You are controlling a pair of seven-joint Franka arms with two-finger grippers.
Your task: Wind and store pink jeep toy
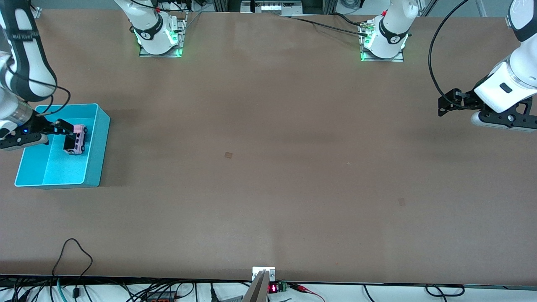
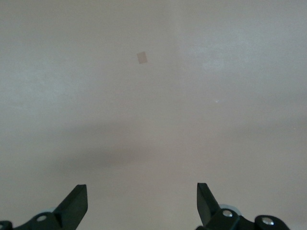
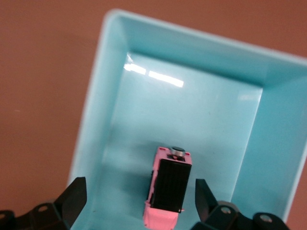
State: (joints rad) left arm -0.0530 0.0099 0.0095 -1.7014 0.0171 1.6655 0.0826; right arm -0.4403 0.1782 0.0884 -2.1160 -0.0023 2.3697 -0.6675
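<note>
Storing step judged in hand: the pink jeep toy (image 3: 168,191) is seen inside the blue bin (image 1: 98,138), between the wide-spread fingers of the right gripper (image 1: 67,136), unclamped. The left gripper (image 1: 447,105), spread wide and empty, waits far from the bin. Next, a straight lift clear of the bin is called for.

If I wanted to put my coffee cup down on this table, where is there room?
Nearly everywhere: the brown table lies bare from the turquoise bin to the left gripper, which waits open. It is crowded only at the bin, where the open right gripper hangs over the pink jeep toy inside.
</note>
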